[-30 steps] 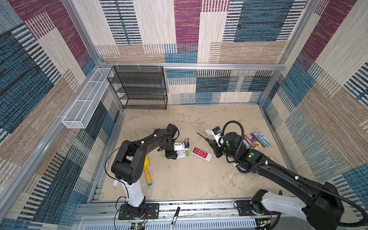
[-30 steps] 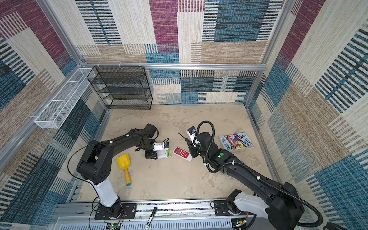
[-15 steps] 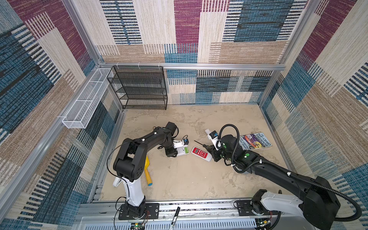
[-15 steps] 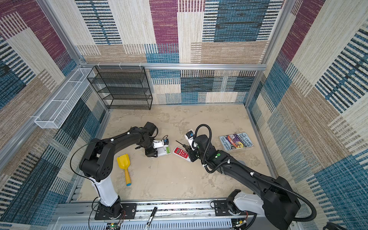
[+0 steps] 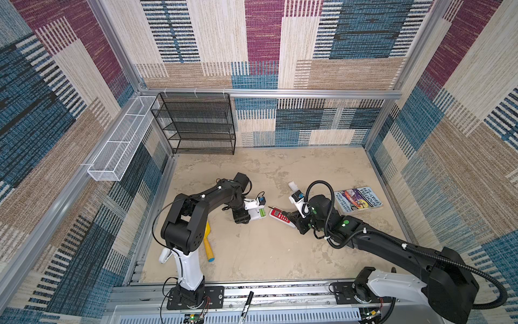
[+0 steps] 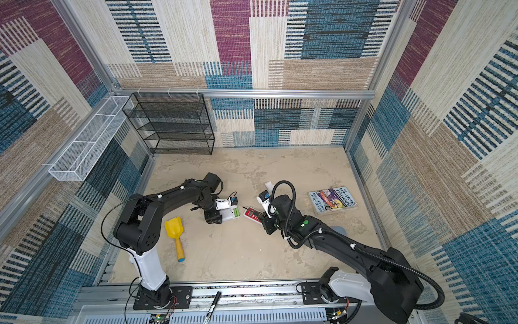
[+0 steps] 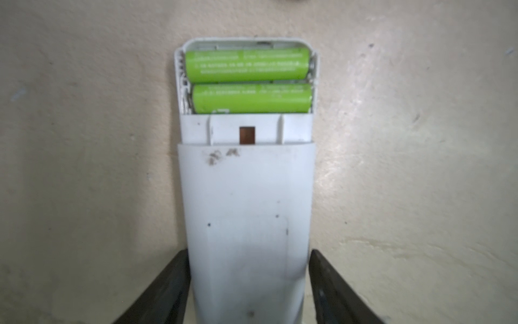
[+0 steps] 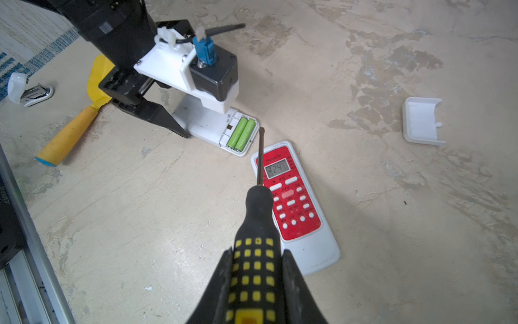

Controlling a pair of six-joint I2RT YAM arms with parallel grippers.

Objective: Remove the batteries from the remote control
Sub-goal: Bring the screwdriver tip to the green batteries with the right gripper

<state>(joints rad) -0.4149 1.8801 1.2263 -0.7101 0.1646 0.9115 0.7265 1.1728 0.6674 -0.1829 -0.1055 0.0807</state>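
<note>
The white remote control [image 7: 246, 210] lies face down on the floor with its compartment open. Two green batteries [image 7: 246, 64] sit side by side in it, and show in both top views [image 5: 262, 212] [image 6: 237, 212] and the right wrist view [image 8: 241, 134]. My left gripper [image 7: 249, 252] straddles the remote's body, open, with a thin gap at one finger. My right gripper [image 8: 258, 252] is shut on a black-and-yellow screwdriver [image 8: 258, 224]. Its tip hovers just off the compartment end. A red-faced remote [image 8: 297, 218] lies under the shaft.
The loose white battery cover [image 8: 421, 123] lies on the floor beyond the red remote. A yellow scoop [image 5: 208, 241] and a stapler [image 8: 30, 89] lie near the left arm, a book [image 5: 358, 199] at the right. A black wire shelf [image 5: 196, 123] stands at the back wall.
My right arm has come down and leftward, bringing the screwdriver tip close to the white remote's battery end. My left jaws have widened off the remote's sides.
</note>
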